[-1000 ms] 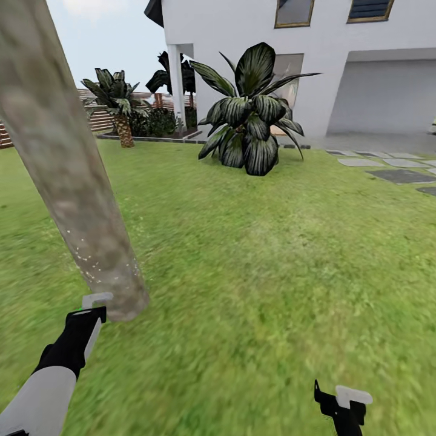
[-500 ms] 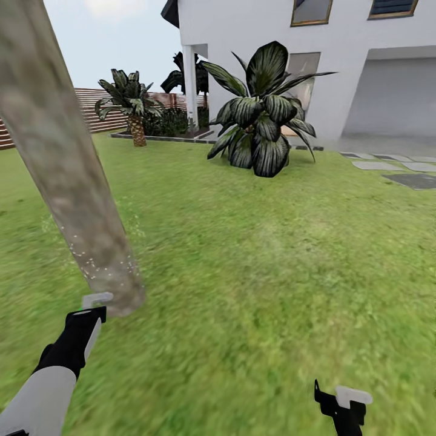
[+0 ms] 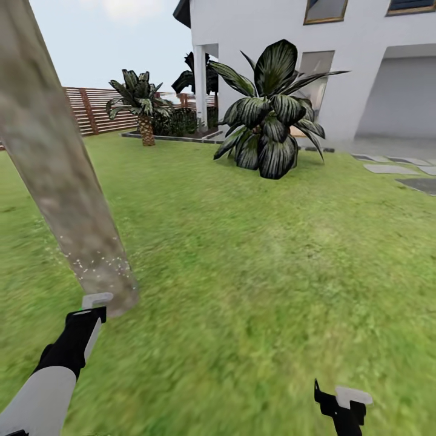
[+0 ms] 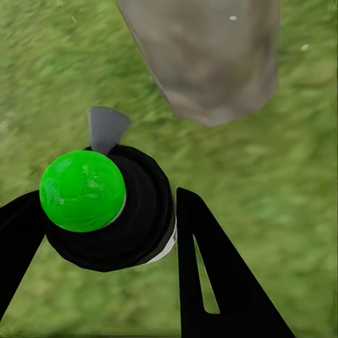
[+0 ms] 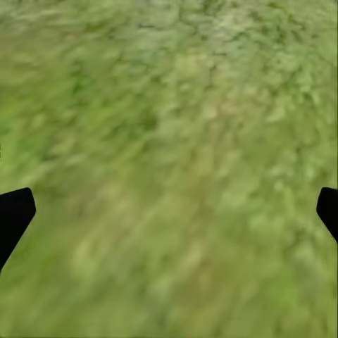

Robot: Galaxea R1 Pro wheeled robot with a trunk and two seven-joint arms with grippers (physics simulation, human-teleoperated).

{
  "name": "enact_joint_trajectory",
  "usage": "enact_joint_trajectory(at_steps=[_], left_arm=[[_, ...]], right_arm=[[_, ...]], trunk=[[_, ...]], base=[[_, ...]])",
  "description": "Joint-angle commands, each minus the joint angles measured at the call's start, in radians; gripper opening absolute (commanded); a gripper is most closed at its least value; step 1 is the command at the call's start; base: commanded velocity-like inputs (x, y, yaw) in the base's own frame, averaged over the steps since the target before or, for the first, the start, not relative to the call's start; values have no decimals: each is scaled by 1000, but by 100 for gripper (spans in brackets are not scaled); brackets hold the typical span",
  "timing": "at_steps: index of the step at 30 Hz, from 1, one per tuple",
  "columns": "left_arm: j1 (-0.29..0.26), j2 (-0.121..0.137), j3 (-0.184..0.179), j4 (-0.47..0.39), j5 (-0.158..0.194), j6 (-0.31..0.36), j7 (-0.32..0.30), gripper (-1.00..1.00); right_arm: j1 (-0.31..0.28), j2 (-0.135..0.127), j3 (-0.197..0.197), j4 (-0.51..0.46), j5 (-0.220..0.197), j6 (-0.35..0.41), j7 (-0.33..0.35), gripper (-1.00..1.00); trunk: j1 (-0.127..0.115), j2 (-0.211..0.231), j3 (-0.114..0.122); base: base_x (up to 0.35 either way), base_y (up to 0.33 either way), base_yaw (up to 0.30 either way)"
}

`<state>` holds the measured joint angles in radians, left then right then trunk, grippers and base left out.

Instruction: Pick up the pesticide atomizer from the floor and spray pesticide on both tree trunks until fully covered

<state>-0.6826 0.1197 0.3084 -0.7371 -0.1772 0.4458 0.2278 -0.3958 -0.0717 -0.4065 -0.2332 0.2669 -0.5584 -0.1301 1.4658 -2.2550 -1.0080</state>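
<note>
While your left gripper point(image 4: 105, 232) clamps the pesticide atomizer point(image 4: 105, 211), its nozzle faces the tree trunk point(image 3: 66, 181) base.

Your fingers point(image 4: 211, 274) are closed on the dark bottle, here capped with a green ball; your right gripper point(image 3: 342, 402) hangs low over the lawn point(image 3: 272, 254), fingertips wide apart. Whitish pesticide specks point(image 3: 100, 266) dot the lower trunk. Farther off you see a broad-leaved bush point(image 3: 269, 121), a short palm point(image 3: 140, 103), the slat fence point(image 3: 91, 109) and the white house point(image 3: 363, 60).
</note>
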Motion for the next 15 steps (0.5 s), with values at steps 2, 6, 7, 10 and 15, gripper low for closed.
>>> enact_joint_trajectory(at_steps=[2, 6, 7, 10, 15], left_arm=[[0, 0, 0, 0, -1, 0, 0, -100], [0, 0, 0, 0, -1, 1, 1, -100], [0, 0, 0, 0, -1, 1, 1, -100], [0, 0, 0, 0, -2, 1, 1, -100], [0, 0, -1, -1, -1, 1, 1, -100]], right_arm=[[0, 0, 0, 0, 0, 0, 0, 100], [0, 0, 0, 0, 0, 0, 0, 100], [0, 0, 0, 0, 0, 0, 0, 100], [0, 0, 0, 0, 0, 0, 0, 100], [0, 0, 0, 0, 0, 0, 0, 100]], trunk=[[0, 0, 0], [0, 0, 0], [0, 0, 0], [0, 0, 0], [0, 0, 0]], base=[[138, -273, 276], [155, -264, 277], [164, -258, 277], [167, -254, 277], [149, -253, 169]])
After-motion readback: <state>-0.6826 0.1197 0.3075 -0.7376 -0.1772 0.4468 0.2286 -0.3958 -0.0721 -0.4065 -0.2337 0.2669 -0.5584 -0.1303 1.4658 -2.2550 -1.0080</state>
